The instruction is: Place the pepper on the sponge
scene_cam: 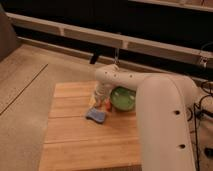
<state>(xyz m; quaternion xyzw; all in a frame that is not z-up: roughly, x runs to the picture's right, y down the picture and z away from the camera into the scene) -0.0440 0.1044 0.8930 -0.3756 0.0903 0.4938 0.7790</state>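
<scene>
The blue sponge (96,115) lies flat on the wooden table (70,145), left of its middle. The small orange-red pepper (106,105) shows just past the sponge's far right corner, between it and the green bowl. My gripper (101,99) hangs from the white arm, pointing down right over the pepper and the sponge's far edge. It stands open. I cannot tell whether it touches the pepper. The gripper hides part of the pepper.
A round green bowl (123,98) sits right of the gripper, partly behind the arm. The thick white arm (162,125) covers the table's right side. Behind the table runs a long dark bench or rail (75,35). Carpeted floor lies to the left.
</scene>
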